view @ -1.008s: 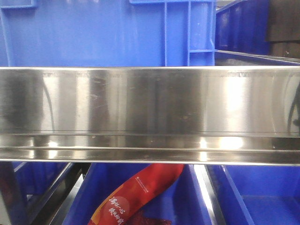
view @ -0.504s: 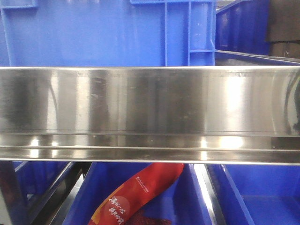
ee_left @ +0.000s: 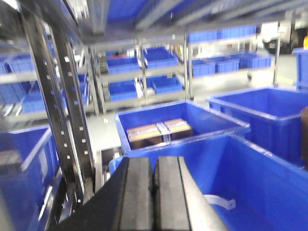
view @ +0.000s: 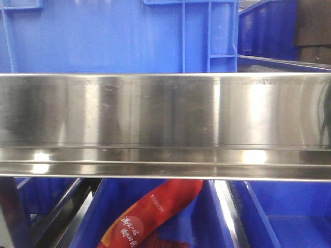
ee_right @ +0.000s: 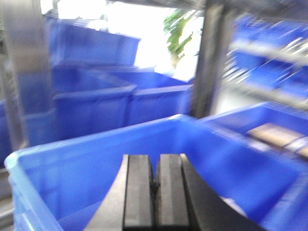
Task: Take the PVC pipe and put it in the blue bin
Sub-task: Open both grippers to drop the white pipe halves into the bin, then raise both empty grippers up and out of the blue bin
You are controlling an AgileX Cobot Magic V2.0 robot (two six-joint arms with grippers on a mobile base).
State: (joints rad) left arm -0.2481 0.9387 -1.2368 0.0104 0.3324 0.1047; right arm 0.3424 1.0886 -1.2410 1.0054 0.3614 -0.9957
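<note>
In the left wrist view the PVC pipe [ee_left: 219, 201], a white curved strip with a flat tab at its end, lies on the floor of a large blue bin [ee_left: 250, 149]. It sits just right of my left gripper [ee_left: 154, 161], partly hidden behind the right finger. That gripper is shut, pads together and holding nothing, above the bin's near part. My right gripper [ee_right: 155, 159] is also shut and empty, over the inside of a blue bin [ee_right: 96, 144]. A pale blur [ee_right: 233, 204] shows beside its right finger; I cannot tell what it is.
The front view is filled by a steel shelf beam [view: 165, 124], with a blue crate [view: 103, 36] above it and a red packet [view: 155, 212] in a bin below. A perforated rack post [ee_left: 57, 106] stands to the left. A neighbouring bin holds cardboard boxes [ee_left: 159, 132].
Only the reflections on the steel beam shift slightly; the dark reflection at its right edge is still there.
</note>
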